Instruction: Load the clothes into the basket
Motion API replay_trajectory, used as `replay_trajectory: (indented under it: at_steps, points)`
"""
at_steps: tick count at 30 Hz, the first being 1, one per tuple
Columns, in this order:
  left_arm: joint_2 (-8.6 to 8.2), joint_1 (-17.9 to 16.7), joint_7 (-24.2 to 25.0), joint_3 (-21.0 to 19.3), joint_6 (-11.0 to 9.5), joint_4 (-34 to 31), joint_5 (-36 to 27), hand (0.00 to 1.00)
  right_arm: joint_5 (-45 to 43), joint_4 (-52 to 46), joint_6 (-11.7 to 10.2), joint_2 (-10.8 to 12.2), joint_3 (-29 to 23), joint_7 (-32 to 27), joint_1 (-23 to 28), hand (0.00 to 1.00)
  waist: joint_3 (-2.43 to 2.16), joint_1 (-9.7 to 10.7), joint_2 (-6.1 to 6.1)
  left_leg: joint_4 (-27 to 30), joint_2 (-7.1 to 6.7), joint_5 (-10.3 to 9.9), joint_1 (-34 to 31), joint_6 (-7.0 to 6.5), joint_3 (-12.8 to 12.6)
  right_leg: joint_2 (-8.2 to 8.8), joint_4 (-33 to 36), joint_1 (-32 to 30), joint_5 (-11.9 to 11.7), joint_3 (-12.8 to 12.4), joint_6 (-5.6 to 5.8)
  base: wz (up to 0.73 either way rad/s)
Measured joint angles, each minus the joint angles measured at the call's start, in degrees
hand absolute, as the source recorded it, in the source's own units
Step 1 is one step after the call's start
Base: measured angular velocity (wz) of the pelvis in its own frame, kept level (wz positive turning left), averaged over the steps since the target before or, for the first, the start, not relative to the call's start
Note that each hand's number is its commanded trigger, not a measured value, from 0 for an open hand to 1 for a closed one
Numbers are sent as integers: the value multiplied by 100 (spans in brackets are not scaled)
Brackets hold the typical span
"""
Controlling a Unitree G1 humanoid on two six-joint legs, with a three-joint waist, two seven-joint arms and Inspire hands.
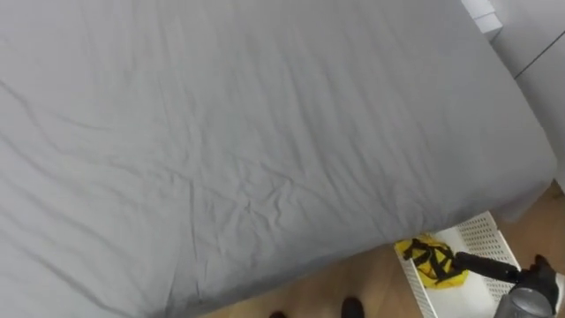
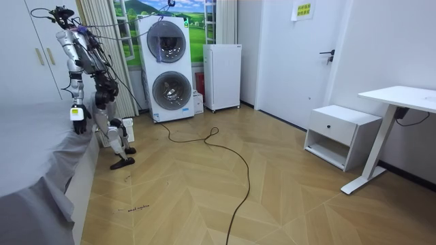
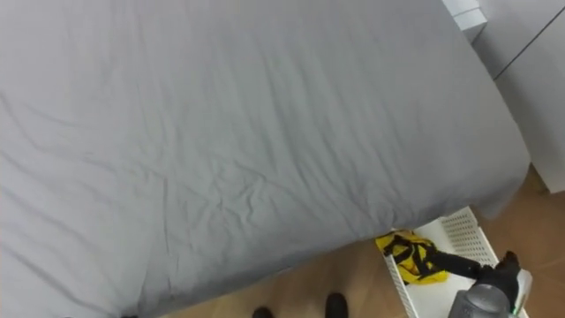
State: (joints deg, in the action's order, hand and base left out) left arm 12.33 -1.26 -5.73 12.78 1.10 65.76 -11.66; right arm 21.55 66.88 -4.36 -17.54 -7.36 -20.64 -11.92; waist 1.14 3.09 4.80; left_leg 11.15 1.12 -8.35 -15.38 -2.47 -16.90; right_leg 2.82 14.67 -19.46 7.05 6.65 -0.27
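A yellow garment with black straps (image 1: pixel 439 272) lies in the white slatted basket (image 1: pixel 483 233), which stands on the floor by the bed's right corner. My right hand (image 1: pixel 485 267) comes in from the lower right above the basket. Its dark fingers are stretched out straight, with their tips at the garment's edge. In the room view I stand bent over the bed's far end, with the basket (image 2: pixel 127 127) behind my legs. My left hand (image 2: pixel 78 114) hangs by the mattress edge there.
The bed with its wrinkled grey sheet (image 1: pixel 265 132) has no clothes on it. A white cupboard (image 1: pixel 538 44) stands past the bed's right end. The room view has stacked washing machines (image 2: pixel 165 68), a small fridge (image 2: pixel 222 76) and wooden floor.
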Motion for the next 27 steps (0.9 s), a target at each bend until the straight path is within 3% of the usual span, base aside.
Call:
replay_trajectory:
  at_steps: [6,9,12,16,22,27]
  points:
    - [-1,-248,4,-278,-22,-57,76,0,173,-234,1,57,308,282,541,0,-81,-43,-232,-21,4,-8,502,13,39,0,-170,633,36,112,9,11]
    - [-10,-383,-7,-505,-85,-65,118,0,273,-273,-1,192,383,357,768,0,-114,-25,-365,-109,0,-16,804,27,129,-10,-351,1033,95,186,19,24]
    - [-31,-493,-32,-603,-144,-128,219,0,240,-262,13,335,464,704,1174,0,-109,-58,-447,-197,14,-74,1191,85,293,-62,-509,1483,135,204,32,28]
    - [-51,-636,-48,-611,-206,-164,225,0,51,-194,12,430,707,974,1339,0,-98,-107,-452,-249,2,-95,1417,95,323,-90,-513,1704,154,156,30,2]
    - [-216,-647,-133,-788,-372,-176,397,0,-362,-55,12,535,905,1347,1519,0,-87,-143,-464,-239,-70,-96,1508,98,699,-61,-603,2005,155,475,29,25]
    - [-237,-612,-133,-822,-404,-205,713,0,-538,67,18,677,1130,1632,1493,0,-64,-211,-517,-223,-128,-101,1607,103,931,-7,-617,2238,228,760,48,30]
